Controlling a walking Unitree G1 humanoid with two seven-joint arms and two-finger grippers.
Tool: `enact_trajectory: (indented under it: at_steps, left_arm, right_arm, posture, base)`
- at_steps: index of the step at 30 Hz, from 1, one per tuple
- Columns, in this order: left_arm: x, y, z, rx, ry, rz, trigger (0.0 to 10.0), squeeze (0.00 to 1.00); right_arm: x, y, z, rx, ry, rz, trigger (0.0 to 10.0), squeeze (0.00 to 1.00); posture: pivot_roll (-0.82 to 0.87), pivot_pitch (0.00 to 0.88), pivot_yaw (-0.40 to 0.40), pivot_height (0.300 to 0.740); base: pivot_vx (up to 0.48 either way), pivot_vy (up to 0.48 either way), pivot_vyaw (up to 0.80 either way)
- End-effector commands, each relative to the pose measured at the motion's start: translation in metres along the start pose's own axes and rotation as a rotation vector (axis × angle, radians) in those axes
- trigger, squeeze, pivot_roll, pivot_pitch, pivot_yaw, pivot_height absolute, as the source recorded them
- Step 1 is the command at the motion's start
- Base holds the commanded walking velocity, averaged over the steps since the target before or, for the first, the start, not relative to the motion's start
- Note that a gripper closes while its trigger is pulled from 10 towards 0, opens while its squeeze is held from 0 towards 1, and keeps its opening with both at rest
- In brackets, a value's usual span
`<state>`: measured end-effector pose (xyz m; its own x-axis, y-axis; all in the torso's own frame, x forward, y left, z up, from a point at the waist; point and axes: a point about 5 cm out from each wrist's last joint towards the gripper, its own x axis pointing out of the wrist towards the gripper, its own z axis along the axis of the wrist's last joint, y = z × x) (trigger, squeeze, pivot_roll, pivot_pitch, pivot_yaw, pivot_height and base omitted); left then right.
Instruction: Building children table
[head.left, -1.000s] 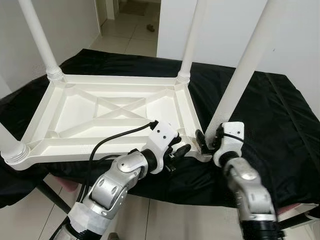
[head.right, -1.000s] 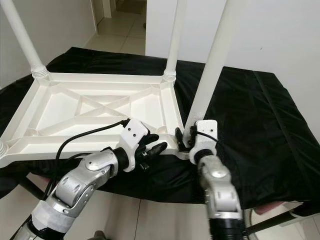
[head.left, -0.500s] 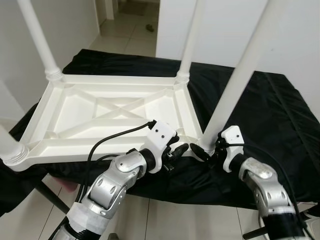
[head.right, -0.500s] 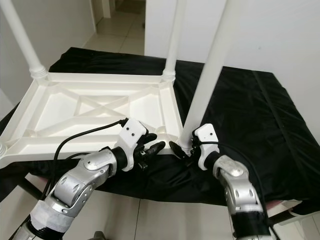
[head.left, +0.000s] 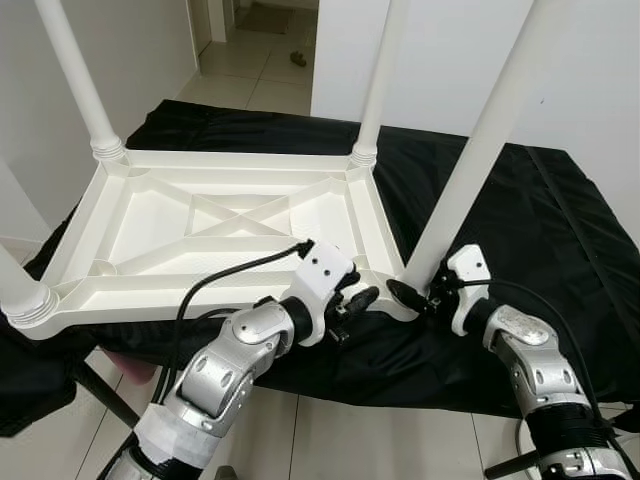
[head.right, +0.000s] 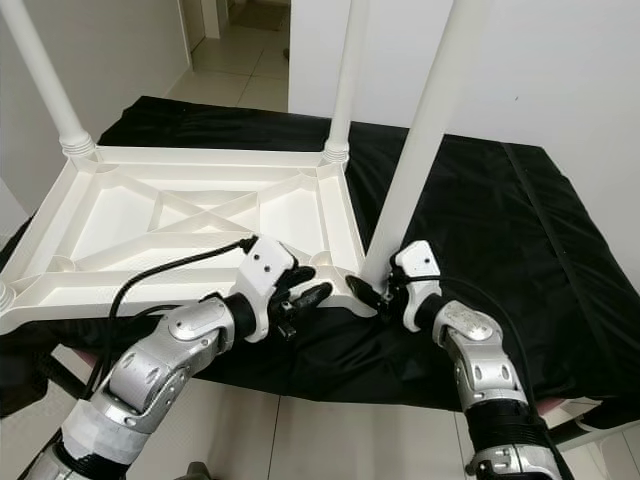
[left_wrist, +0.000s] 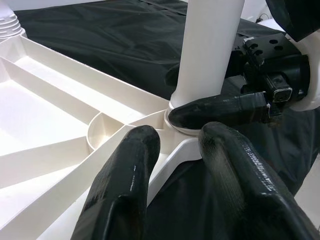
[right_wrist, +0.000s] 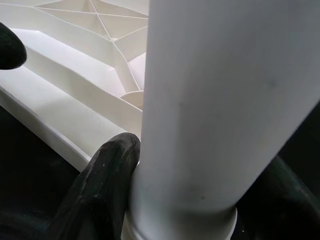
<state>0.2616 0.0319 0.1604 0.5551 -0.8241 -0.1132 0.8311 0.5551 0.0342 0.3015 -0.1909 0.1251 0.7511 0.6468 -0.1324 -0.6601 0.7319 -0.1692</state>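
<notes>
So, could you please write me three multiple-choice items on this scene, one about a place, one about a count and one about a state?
1. Where does the right end effector sit?
A. At the foot of the near right leg
B. On the far left leg
C. On the floor

2. How many white legs stand up from the upturned table top?
A. Two
B. Three
C. Four

3. What is the right end effector doing?
A. Hanging open over the black cloth
B. Clamping the leg
C. Holding a cable

Key: 1 A, its fingers flank the leg's base at the near right corner. 2 C, one leg rises from each corner. 3 B, the right wrist view shows fingers pressed against the leg on both sides.
</notes>
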Motion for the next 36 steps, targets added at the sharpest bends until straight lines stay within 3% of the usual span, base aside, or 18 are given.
enact_trajectory:
  at_steps: [1, 4, 6, 9, 10, 12, 14, 15, 16, 19, 26, 27, 28, 29, 33, 35, 36]
  left_arm:
    - [0.001, -0.001, 0.0, -0.002, 0.005, -0.014, 10.0, 0.0]
    - [0.001, -0.001, -0.001, -0.002, 0.005, -0.014, 10.0, 0.0]
    - [0.001, -0.002, -0.001, -0.003, 0.006, -0.014, 10.0, 0.0]
    - [0.001, -0.002, -0.001, -0.004, 0.007, -0.015, 10.0, 0.0]
    - [0.001, -0.002, -0.002, -0.005, 0.008, -0.016, 10.0, 0.0]
    - [0.001, -0.002, -0.002, -0.005, 0.008, -0.016, 10.0, 0.0]
    - [0.002, -0.004, -0.003, -0.007, 0.01, -0.023, 10.0, 0.0]
    - [0.002, -0.004, -0.003, -0.007, 0.01, -0.023, 10.0, 0.0]
    - [0.002, -0.005, -0.003, -0.007, 0.01, -0.026, 10.0, 0.0]
    - [0.003, -0.005, -0.002, -0.004, 0.009, -0.032, 10.0, 0.0]
    - [0.003, -0.005, -0.002, 0.002, 0.01, -0.035, 10.0, 0.0]
    - [0.003, -0.005, -0.002, 0.002, 0.01, -0.036, 10.0, 0.0]
    - [0.003, -0.005, -0.002, 0.002, 0.01, -0.036, 10.0, 0.0]
    - [0.003, -0.006, -0.002, 0.002, 0.01, -0.04, 10.0, 0.0]
    - [0.004, -0.007, -0.002, 0.004, 0.011, -0.047, 10.0, 0.0]
    - [0.004, -0.007, -0.002, 0.007, 0.01, -0.047, 10.0, 0.0]
    - [0.004, -0.007, -0.002, 0.007, 0.01, -0.047, 10.0, 0.0]
  right_arm:
    - [0.002, 0.006, -0.003, 0.035, -0.017, 0.01, 0.0, 0.0]
    - [0.003, 0.006, -0.003, 0.046, -0.022, -0.046, 0.0, 0.0]
    - [0.005, 0.009, -0.003, 0.072, -0.007, -0.197, 0.0, 0.0]
    - [0.006, 0.01, -0.003, 0.11, 0.0, -0.283, 0.0, 0.0]
    - [0.006, 0.012, -0.001, 0.115, 0.015, -0.371, 0.0, 0.0]
    - [0.006, 0.012, -0.001, 0.115, 0.015, -0.371, 0.0, 0.0]
    - [0.003, 0.018, 0.003, 0.149, 0.031, -0.564, 0.0, 0.0]
    - [0.003, 0.018, 0.003, 0.149, 0.031, -0.564, 0.0, 0.0]
    - [0.0, 0.021, 0.005, 0.149, 0.042, -0.655, 0.0, 0.0]
    - [-0.002, 0.028, 0.005, 0.17, 0.06, -0.753, 0.0, 0.0]
    - [0.009, 0.049, 0.011, 0.2, 0.051, -0.731, 0.0, 0.0]
    - [0.01, 0.049, 0.014, 0.212, 0.04, -0.727, 2.8, 0.0]
    - [0.01, 0.049, 0.014, 0.212, 0.04, -0.727, 2.8, 0.0]
    - [0.01, 0.047, 0.015, 0.202, 0.032, -0.721, 10.0, 1.0]
    - [0.01, 0.044, 0.017, 0.213, 0.004, -0.7, 10.0, 1.0]
    - [0.007, 0.029, 0.017, 0.189, -0.004, -0.673, 10.0, 1.0]
    - [0.007, 0.029, 0.017, 0.189, -0.004, -0.673, 10.0, 1.0]
  posture:
    - [0.01, 0.0, -0.05, 0.74]
    - [0.01, 0.0, -0.052, 0.74]
    - [0.01, 0.005, -0.052, 0.74]
    - [0.01, 0.007, -0.054, 0.74]
    - [0.01, 0.006, -0.054, 0.74]
    - [0.01, 0.006, -0.054, 0.74]
    - [0.0, 0.005, -0.057, 0.74]
    - [0.0, 0.005, -0.057, 0.74]
    - [0.0, 0.005, -0.057, 0.74]
    - [0.0, 0.005, -0.057, 0.74]
    - [0.01, 0.0, -0.054, 0.74]
    - [0.01, 0.0, -0.054, 0.74]
    - [0.01, 0.0, -0.054, 0.74]
    - [0.01, 0.0, -0.055, 0.74]
    - [0.01, 0.0, -0.057, 0.74]
    - [0.01, 0.0, -0.061, 0.74]
    - [0.01, 0.0, -0.061, 0.74]
  base:
    - [0.0, 0.0, 0.0]
    - [0.0, 0.0, 0.0]
    - [0.0, 0.0, 0.0]
    - [0.0, 0.0, 0.0]
    - [0.0, 0.0, 0.0]
    - [0.0, 0.0, 0.0]
    - [0.0, 0.0, 0.0]
    - [0.0, 0.0, 0.0]
    - [0.0, 0.0, 0.0]
    - [0.0, 0.0, 0.0]
    - [0.0, 0.0, 0.0]
    - [0.0, 0.0, 0.0]
    - [0.0, 0.0, 0.0]
    - [0.0, 0.0, 0.0]
    - [0.0, 0.0, 0.0]
    - [0.0, 0.0, 0.0]
    - [0.0, 0.0, 0.0]
